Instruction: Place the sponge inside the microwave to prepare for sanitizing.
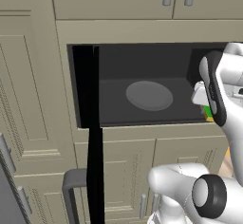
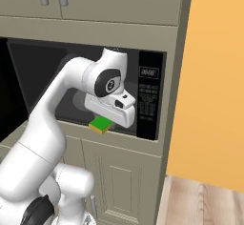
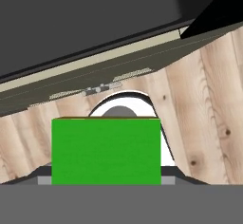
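Right base view, centre of frame: the sponge (image 2: 101, 124), green with a yellowish underside, sits under the gripper (image 2: 107, 120) at the front lip of the microwave (image 2: 151, 95), right side of the opening, just left of the black button panel (image 2: 148, 97). Hand view has the sponge (image 3: 106, 151) filling the lower middle, square between the jaws, which stand about half open and look closed onto it, so it reads as held. Left base view shows a sliver of green and yellow (image 1: 208, 113) at mid right behind the wrist, the round turntable (image 1: 149, 95) in the centre of the dark cavity, and the door (image 1: 94, 137) swung open as a black edge at left. Judgement: sponge is at the threshold, not yet inside. To do it well, push further in toward the turntable, keep the hand level and clear of the cavity roof and panel, lower until the sponge rests flat, then release.
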Robot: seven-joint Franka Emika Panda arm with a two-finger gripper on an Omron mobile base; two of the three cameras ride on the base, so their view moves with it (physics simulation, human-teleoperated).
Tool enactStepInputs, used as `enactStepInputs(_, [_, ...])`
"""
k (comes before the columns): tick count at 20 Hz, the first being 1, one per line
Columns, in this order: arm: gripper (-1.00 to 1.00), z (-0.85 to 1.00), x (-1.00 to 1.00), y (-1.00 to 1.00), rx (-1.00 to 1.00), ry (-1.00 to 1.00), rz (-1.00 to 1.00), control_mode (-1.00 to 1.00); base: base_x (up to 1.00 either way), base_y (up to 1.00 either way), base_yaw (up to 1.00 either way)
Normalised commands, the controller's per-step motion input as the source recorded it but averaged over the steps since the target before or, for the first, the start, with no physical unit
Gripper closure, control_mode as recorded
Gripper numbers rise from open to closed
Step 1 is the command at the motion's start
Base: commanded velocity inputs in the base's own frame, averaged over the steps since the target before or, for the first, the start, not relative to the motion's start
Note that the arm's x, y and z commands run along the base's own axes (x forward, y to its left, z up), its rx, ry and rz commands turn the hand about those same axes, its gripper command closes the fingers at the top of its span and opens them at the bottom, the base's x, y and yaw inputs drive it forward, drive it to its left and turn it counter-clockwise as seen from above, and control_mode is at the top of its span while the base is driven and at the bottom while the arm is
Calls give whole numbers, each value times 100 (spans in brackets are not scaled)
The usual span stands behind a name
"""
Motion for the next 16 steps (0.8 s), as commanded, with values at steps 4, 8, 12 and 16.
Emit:
enactStepInputs(4, [100,0,0,0,0,0,0,100,0,2,0])
enactStepInputs(8, [100,0,-3,0,0,-2,0,-100,-1,2,0])
enactStepInputs(12, [100,7,-15,1,0,-11,0,-100,0,0,0])
enactStepInputs(16, [100,17,-11,6,0,-10,0,-100,0,0,0])
